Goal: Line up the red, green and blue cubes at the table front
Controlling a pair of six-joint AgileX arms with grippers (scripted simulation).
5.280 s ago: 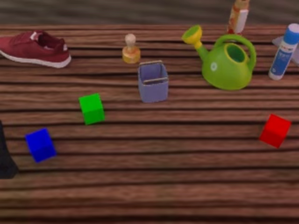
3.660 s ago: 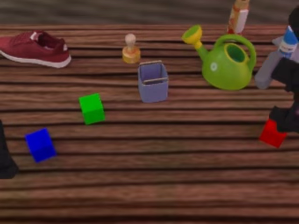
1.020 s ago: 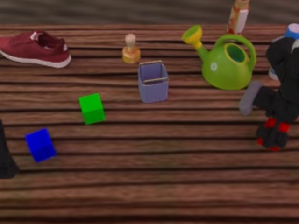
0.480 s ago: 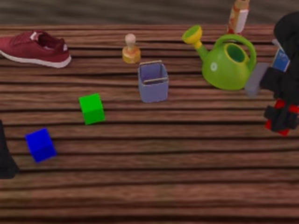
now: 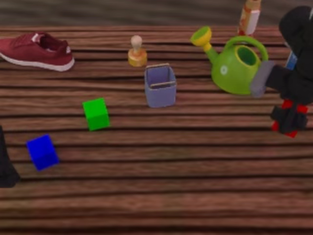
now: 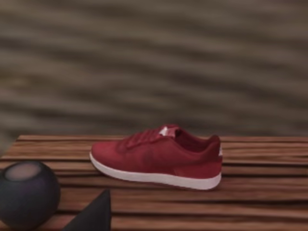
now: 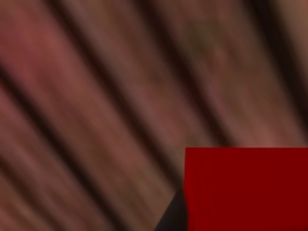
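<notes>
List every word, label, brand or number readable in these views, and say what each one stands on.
None can be read.
Orange-and-white bottle at the table's back edge: coloured label, too blurred to read.
Red shoe: no legible brand in either view.
Watering can: only a pale round spot, no text.

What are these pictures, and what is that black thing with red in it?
It is a robot arm's hand, the right pincer, shut on the red cube. One picture looks down from above the wooden table; two come from cameras on the arms' wrists. The right wrist one shows that red cube close up. The left arm waits at the table's left edge, and its camera sees the red sneaker. Also lying there: green cube, blue cube, lilac cup, green watering can.
</notes>
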